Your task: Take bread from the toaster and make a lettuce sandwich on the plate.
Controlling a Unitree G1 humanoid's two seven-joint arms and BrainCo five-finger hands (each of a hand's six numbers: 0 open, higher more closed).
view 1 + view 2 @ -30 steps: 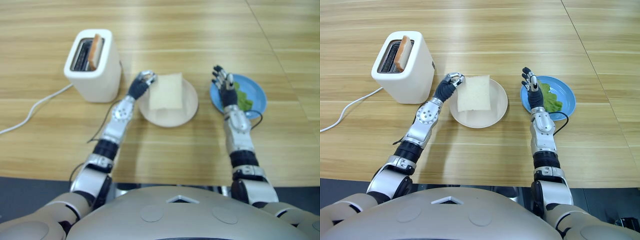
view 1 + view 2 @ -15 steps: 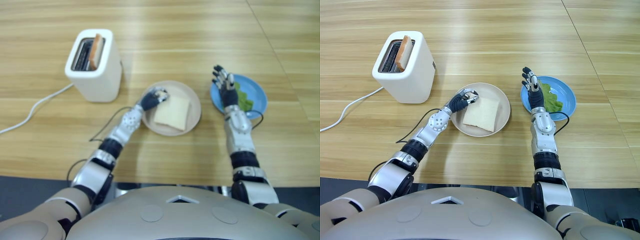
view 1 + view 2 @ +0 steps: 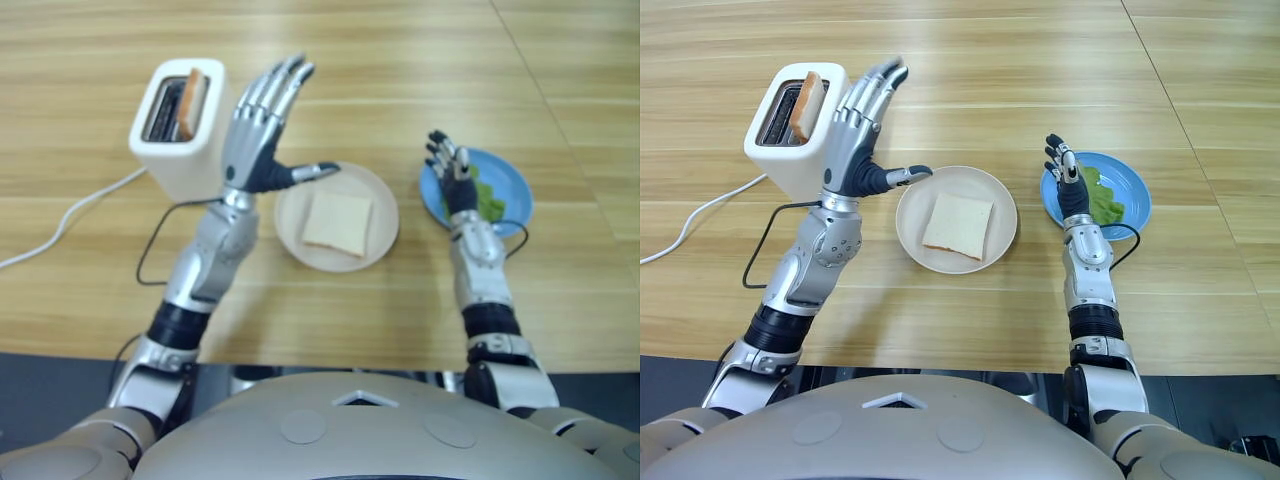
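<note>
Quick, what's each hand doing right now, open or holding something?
Left hand: open, raised beside the toaster, holding nothing.
Right hand: open, at the blue plate edge, holding nothing.

Silver-grey arms, dark-palmed hands.
The left hand [image 3: 862,125] has metallic silver fingers [image 3: 880,85] and a black palm; the right hand [image 3: 1068,180] looks darker, with black tips. The left forearm [image 3: 820,255] and right forearm [image 3: 1086,268] are silver shells with round joint caps and black ribbed bands. A thin black cable [image 3: 752,255] loops from each wrist.
</note>
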